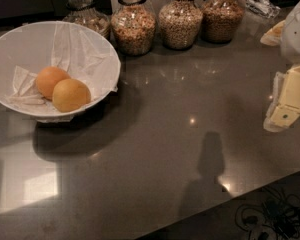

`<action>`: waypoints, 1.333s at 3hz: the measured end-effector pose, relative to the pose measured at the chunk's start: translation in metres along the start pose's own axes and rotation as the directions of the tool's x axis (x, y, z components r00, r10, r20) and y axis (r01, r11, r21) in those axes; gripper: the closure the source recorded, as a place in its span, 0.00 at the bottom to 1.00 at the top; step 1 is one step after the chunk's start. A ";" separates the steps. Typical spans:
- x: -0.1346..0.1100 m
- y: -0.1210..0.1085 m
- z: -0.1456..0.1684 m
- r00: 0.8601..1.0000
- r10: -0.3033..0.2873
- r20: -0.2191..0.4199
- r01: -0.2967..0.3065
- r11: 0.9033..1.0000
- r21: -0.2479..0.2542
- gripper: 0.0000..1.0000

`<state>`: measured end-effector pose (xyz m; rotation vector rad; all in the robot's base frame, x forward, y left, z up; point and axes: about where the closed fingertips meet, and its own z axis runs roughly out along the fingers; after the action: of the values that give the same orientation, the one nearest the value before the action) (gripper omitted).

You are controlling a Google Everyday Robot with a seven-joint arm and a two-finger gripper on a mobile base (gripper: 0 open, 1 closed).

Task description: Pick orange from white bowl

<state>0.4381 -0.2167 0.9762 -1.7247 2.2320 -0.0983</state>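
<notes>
Your tool hangs well right of the white bowl, its fingers wide apart. The orange sits cradled by napkins near the bowl's front.

The white bowl is lined with crumpled white napkins. Inside it, the orange is a pale yellow-orange, and the other fruit touching it is a deeper reddish orange. Behind the bowl, clear glass jars show speckled tan, cream and brown grains. The counter under the bowl is glossy dark grey-brown with small pale glints. Well to the right of the bowl, at the picture's edge, the gripper is cream-yellow with a small green dot.
</notes>
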 end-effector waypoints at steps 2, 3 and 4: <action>-0.019 0.001 0.018 0.998 0.028 0.055 -0.028 1.000 0.003 0.00; -0.056 0.002 0.042 0.992 0.039 0.121 -0.041 0.999 0.008 0.00; -0.093 -0.001 0.048 0.983 0.016 0.183 -0.021 1.000 0.023 0.00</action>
<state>0.4736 -0.1216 0.9499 -1.6293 2.1037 0.0356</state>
